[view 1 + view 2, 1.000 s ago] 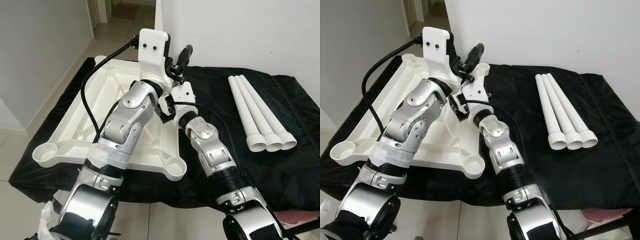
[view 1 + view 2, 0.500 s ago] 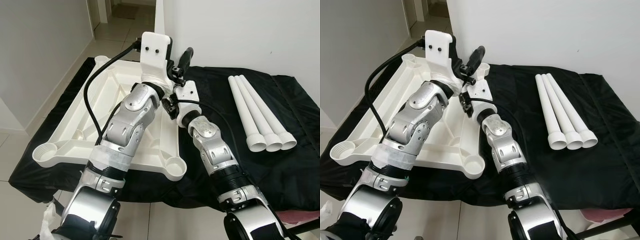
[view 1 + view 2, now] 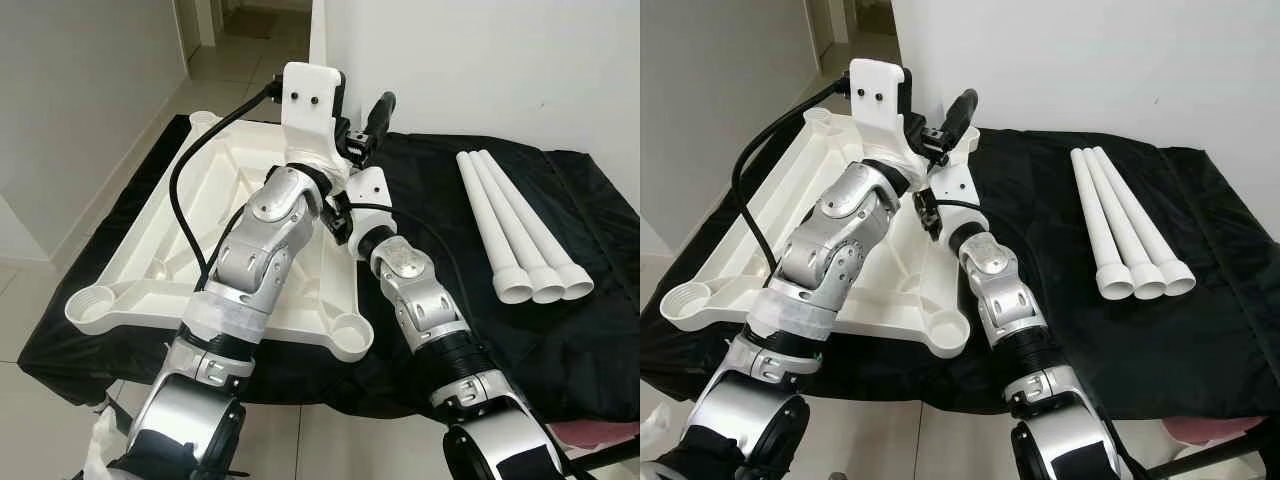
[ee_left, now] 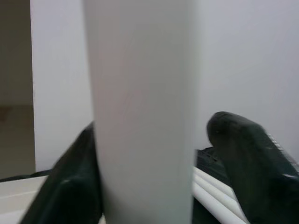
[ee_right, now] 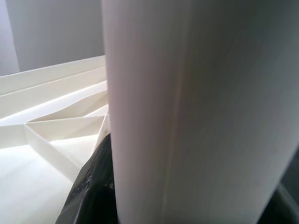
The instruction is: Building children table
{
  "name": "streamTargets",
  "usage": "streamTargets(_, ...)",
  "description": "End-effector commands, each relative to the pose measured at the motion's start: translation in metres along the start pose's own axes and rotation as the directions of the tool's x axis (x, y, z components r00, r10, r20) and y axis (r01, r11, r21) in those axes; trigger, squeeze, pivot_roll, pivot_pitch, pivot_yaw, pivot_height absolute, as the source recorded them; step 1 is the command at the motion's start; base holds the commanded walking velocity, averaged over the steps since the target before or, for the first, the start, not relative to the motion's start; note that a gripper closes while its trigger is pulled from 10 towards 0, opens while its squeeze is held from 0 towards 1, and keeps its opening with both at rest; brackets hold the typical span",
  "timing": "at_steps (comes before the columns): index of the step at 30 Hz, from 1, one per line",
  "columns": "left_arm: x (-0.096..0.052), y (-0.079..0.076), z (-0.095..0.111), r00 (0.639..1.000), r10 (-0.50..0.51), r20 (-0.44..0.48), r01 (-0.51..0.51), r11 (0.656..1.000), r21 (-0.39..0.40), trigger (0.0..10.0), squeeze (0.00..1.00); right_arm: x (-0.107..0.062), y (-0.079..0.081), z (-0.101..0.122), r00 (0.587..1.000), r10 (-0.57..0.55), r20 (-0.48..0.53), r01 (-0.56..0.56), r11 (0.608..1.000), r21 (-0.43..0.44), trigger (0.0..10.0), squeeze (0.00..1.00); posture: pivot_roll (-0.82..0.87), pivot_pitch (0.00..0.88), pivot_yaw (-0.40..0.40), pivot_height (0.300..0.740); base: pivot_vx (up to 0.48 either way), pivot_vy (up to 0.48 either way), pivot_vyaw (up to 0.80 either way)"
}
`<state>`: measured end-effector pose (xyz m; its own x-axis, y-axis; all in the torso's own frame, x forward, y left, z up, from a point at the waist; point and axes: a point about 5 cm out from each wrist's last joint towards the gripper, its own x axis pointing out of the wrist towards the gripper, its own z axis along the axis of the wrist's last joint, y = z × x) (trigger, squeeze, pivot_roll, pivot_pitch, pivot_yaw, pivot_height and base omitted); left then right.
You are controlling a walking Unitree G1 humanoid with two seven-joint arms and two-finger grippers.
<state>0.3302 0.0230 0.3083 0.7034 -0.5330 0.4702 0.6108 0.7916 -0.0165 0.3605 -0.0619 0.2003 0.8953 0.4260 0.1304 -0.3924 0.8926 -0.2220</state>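
Note:
A white children's tabletop (image 3: 130,290) lies upside down on a black cloth, ribs up, with round leg sockets (image 3: 349,336) at its corners. Both arms reach to its far right corner. My left gripper (image 4: 149,182) is open around an upright white table leg (image 4: 140,93), one black finger (image 4: 247,158) on each side. My right gripper (image 3: 366,128) is shut on the same leg (image 5: 187,107), with one black finger (image 3: 379,108) of my left gripper sticking up behind the left wrist's white camera mount (image 3: 310,95). That mount hides the leg's foot and its socket. Three more white legs (image 3: 515,225) lie side by side on the cloth.
The black cloth (image 3: 590,340) covers a low platform that ends near my body. A white wall (image 3: 480,60) stands close behind. Tiled floor (image 3: 30,300) and a doorway lie to the left. A black cable (image 3: 180,190) loops off my left arm over the tabletop.
Both wrists have hardly moved at the far corner. The tabletop and the three loose legs have not moved.

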Motion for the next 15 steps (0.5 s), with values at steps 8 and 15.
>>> streamTargets(8, -0.002, -0.007, 0.010, 0.996, -0.075, 0.046, 0.073, 0.996, 0.043, 10.0, 0.00, -0.002, -0.012, -0.005, 0.998, -0.063, -0.024, 0.065, 0.995, 0.075, 10.0, 0.00, 0.03, 0.018, -0.034, 0.740, 0.000, 0.000, 0.00)
streamTargets(15, -0.011, -0.006, 0.010, 0.996, -0.070, 0.062, 0.069, 0.997, 0.028, 10.0, 0.00, -0.008, -0.032, -0.014, 0.981, -0.182, -0.062, 0.189, 0.969, 0.157, 10.0, 0.00, 0.03, 0.018, -0.043, 0.740, 0.000, 0.000, 0.00)
